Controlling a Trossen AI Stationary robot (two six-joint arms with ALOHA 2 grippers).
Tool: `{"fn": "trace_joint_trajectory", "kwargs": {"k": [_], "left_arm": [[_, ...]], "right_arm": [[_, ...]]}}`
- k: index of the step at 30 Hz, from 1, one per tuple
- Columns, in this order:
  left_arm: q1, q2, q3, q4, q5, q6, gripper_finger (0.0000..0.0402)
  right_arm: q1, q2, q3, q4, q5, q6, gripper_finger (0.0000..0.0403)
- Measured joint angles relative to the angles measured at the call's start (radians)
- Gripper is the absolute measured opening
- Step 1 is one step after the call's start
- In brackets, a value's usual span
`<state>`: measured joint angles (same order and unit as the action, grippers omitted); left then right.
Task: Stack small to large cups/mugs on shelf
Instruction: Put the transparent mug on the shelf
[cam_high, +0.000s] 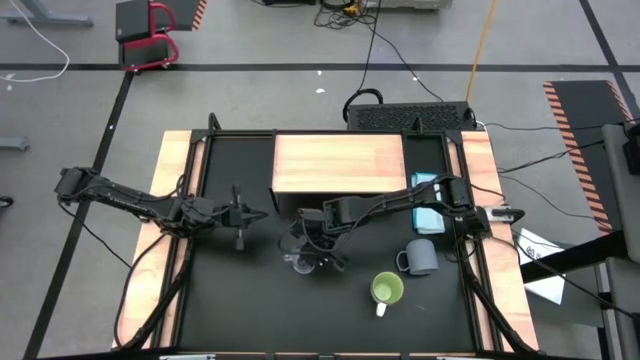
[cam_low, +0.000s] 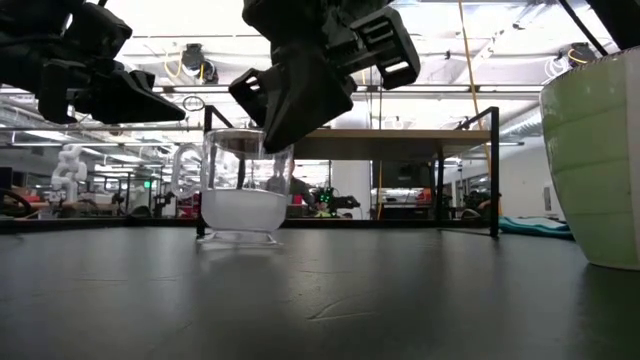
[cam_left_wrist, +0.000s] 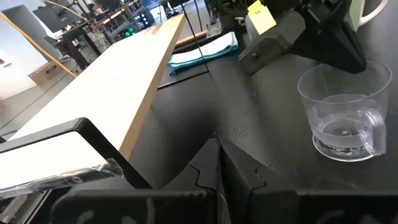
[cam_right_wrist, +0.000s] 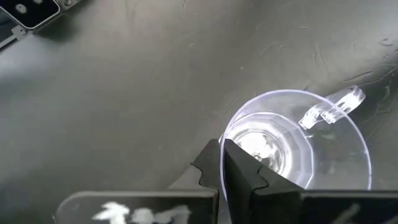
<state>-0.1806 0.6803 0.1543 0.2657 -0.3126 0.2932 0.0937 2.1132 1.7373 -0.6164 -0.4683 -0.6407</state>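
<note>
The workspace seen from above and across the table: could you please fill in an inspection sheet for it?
Surface: black table top, wood side strips.
Job's things: clear glass cup on the table; grey-blue mug and lime-green mug also on the table; shelf bare.
Clutter: teal cloth beside the shelf.
Grippers: right gripper gripping the cup's rim, jaws shut; left gripper off to the side, jaws shut.
Cables: black and yellow leads on the floor.
Surroundings: red-framed stand, papers.

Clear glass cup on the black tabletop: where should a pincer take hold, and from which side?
Probably the rim wall of the glass cup, from above: it stands upright, mouth open, one finger inside, one outside, opposite its handle. The right pincer, shut, grips that rim.
</note>
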Motion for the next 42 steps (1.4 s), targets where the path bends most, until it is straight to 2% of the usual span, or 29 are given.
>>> {"fn": "trace_joint_trajectory", "kwargs": {"k": [11, 33, 42], "left_arm": [[0.000, 0.000, 0.000, 0.000, 0.000, 0.000, 0.0019], [0.000, 0.000, 0.000, -0.001, 0.001, -0.008, 0.0019], [0.000, 0.000, 0.000, 0.000, 0.001, -0.006, 0.0019]], "right_arm": [[0.000, 0.000, -0.005, 0.020, -0.001, 0.025, 0.0001], [0.000, -0.010, -0.005, 0.034, -0.006, 0.053, 0.0084], [-0.014, -0.079, -0.005, 0.003, -0.005, 0.102, 0.0095]]}}
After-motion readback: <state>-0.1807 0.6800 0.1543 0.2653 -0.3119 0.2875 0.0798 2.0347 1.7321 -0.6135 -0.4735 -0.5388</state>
